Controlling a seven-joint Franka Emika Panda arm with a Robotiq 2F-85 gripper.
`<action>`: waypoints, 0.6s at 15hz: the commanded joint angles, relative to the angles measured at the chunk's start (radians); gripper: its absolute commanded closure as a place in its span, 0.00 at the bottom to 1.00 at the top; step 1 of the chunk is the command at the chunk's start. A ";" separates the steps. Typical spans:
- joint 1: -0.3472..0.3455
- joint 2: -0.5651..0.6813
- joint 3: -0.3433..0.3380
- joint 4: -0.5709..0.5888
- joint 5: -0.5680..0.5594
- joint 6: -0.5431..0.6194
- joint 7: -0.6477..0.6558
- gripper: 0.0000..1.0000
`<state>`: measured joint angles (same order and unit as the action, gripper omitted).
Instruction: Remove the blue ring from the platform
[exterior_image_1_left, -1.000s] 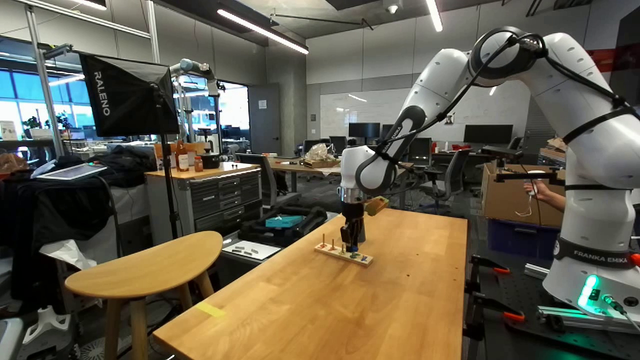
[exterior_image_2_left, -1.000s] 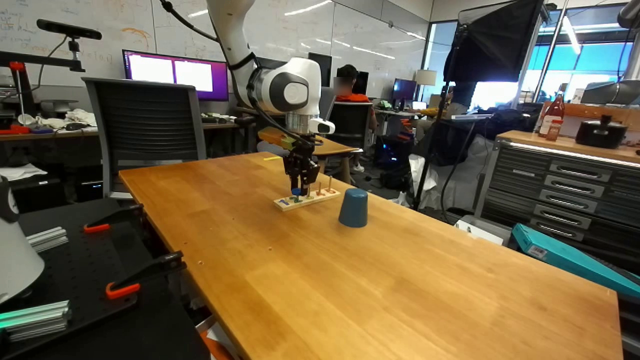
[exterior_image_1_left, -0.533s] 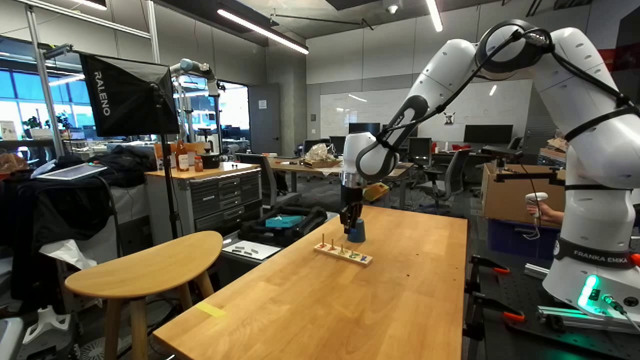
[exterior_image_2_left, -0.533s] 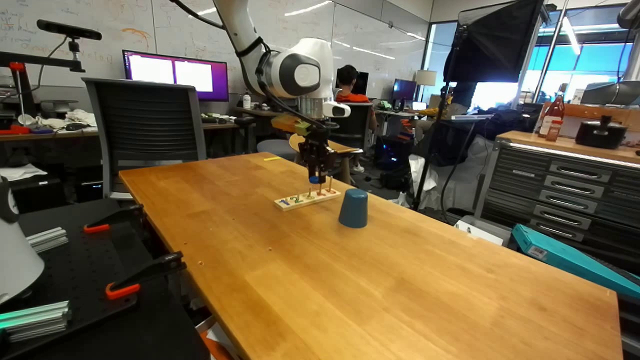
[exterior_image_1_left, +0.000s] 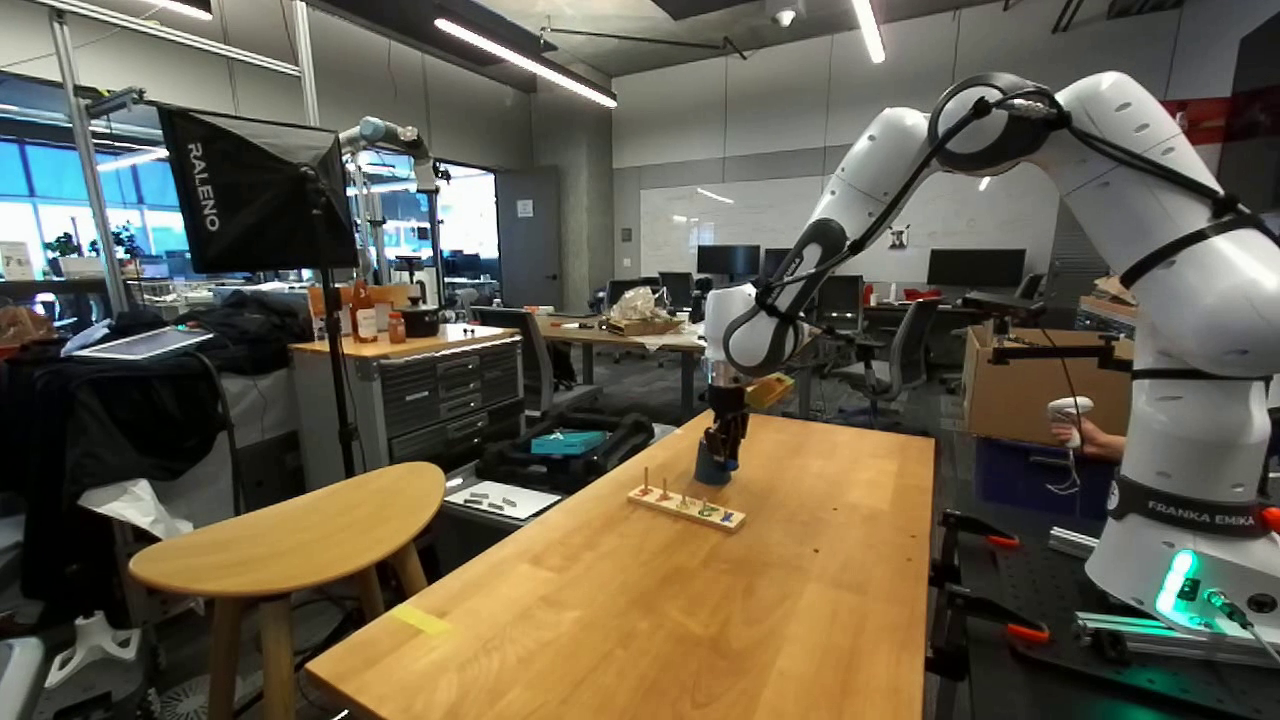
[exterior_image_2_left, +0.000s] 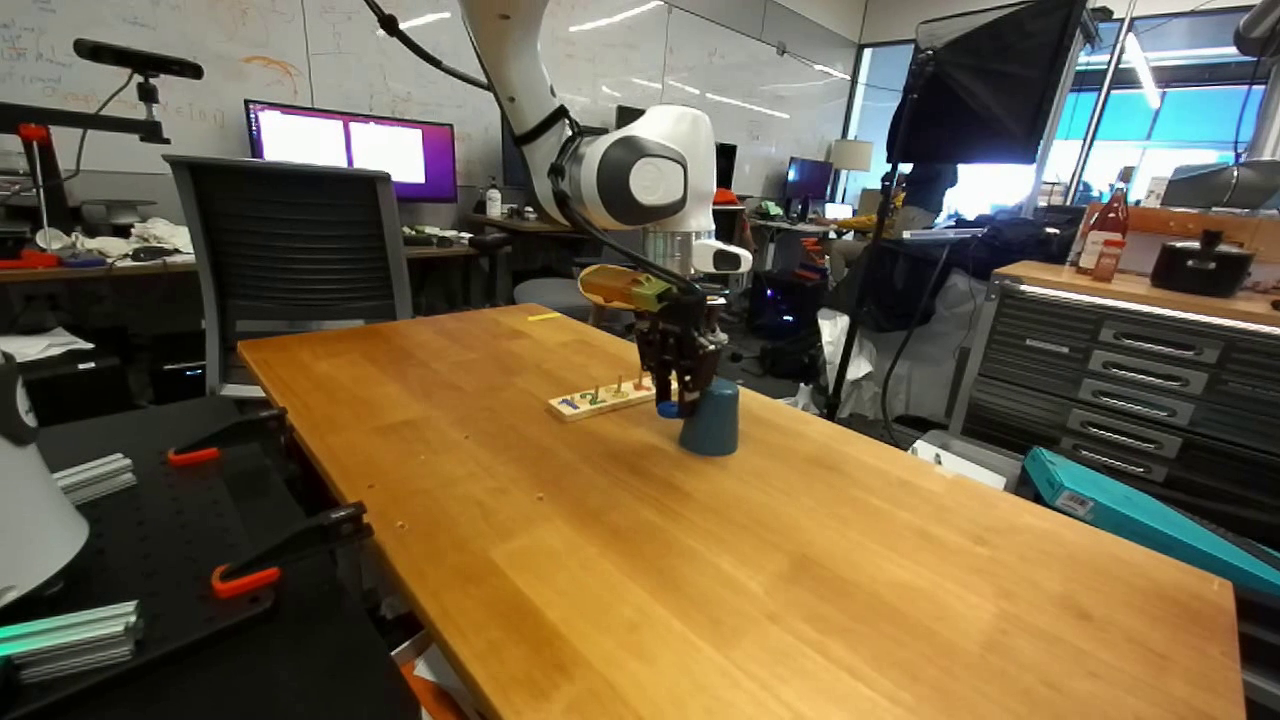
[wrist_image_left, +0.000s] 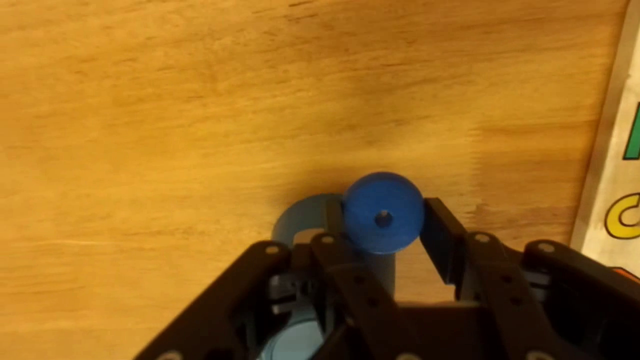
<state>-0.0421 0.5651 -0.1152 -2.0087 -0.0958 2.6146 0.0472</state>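
Observation:
The blue ring (wrist_image_left: 383, 195) is a short cylinder with a small hole, seen in the wrist view. It also shows in both exterior views (exterior_image_1_left: 733, 464) (exterior_image_2_left: 668, 409). My gripper (wrist_image_left: 384, 212) is shut on it, one finger on each side, and holds it off the pale platform, seemingly just above the table. In the exterior views the gripper (exterior_image_1_left: 728, 453) (exterior_image_2_left: 685, 400) hangs beside the blue cup. The platform (exterior_image_1_left: 685, 508) lies flat on the table with several thin pegs and coloured numerals. Its edge shows at the right of the wrist view (wrist_image_left: 607, 170).
An upside-down grey-blue cup (exterior_image_2_left: 712, 425) stands against or very close to a finger; I cannot tell if they touch. It is partly behind the gripper in the wrist view (wrist_image_left: 295, 215). The large wooden table (exterior_image_2_left: 800, 560) has clamps (exterior_image_2_left: 245, 580) along one edge.
The ring was at the platform one second ago in my gripper. It rose off the pegs, then moved sideways away from the platform and down beside the cup. The platform stayed put.

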 joint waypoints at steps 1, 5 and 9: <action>-0.012 0.051 0.004 0.057 -0.003 -0.037 -0.024 0.82; -0.012 0.068 0.011 0.051 0.002 -0.048 -0.025 0.30; 0.010 -0.032 0.058 -0.033 0.022 -0.063 -0.023 0.00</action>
<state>-0.0475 0.6066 -0.0945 -1.9978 -0.0952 2.5804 0.0397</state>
